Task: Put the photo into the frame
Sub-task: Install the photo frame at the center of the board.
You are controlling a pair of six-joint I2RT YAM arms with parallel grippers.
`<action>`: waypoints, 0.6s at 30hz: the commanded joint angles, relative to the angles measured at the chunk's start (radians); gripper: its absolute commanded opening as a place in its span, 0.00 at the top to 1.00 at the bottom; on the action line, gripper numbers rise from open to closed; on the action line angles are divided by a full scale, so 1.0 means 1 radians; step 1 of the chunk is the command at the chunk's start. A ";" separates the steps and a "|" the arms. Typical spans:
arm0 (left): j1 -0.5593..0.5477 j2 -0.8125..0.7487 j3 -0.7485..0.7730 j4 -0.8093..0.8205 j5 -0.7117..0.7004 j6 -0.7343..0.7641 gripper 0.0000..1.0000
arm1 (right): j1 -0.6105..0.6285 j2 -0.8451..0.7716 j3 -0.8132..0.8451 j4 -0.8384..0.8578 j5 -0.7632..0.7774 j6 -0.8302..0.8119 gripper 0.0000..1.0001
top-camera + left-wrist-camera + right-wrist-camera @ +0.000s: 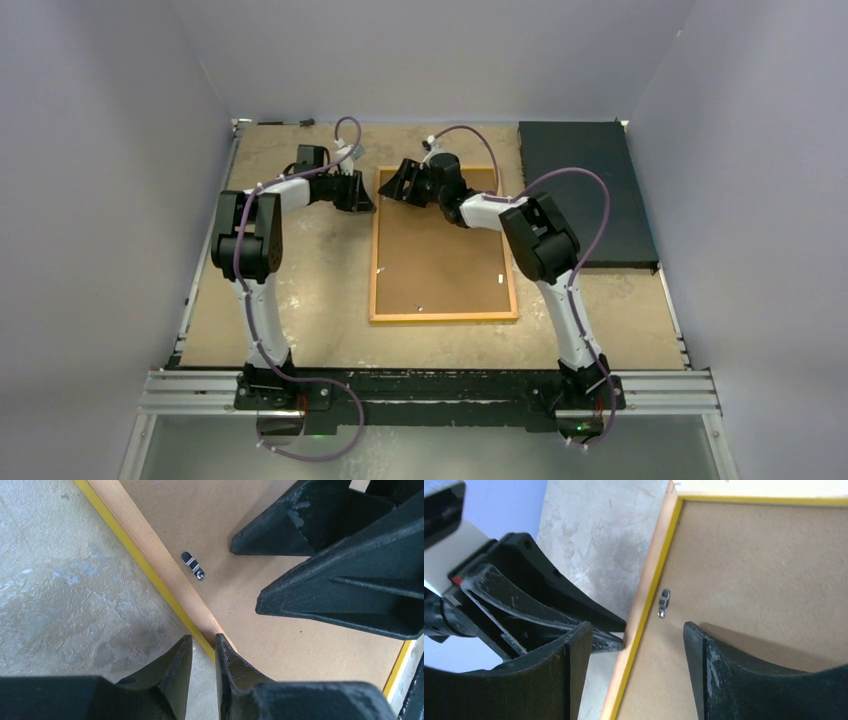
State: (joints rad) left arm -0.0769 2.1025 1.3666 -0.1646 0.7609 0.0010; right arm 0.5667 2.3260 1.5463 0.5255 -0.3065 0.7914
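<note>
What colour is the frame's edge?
The frame has a bright yellow edge, clearest in the left wrist view.

Black-and-white arms, looping purple cables, scuffed matte-black fingers with pale scratches

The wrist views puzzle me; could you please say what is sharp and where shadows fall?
Left wrist: the clip and frame rail are sharp, with a soft shadow on the table beside the left tool. Right wrist: the right tool casts a shadow on the backing board.

left gripper and right gripper crowd the far left corner of the frame, blocking each other; its near half lies unobstructed.
</note>
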 commanded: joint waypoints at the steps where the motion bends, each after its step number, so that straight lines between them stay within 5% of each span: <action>1: -0.005 0.005 -0.016 0.036 0.027 -0.006 0.80 | -0.001 0.016 0.076 0.008 -0.029 0.011 0.30; 18: -0.006 0.016 -0.044 0.044 0.023 0.018 0.86 | 0.000 0.146 0.240 -0.127 -0.132 -0.028 0.33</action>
State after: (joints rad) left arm -0.0776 2.1025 1.3441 -0.1204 0.7895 -0.0078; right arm 0.5663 2.4493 1.7401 0.4774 -0.3920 0.7898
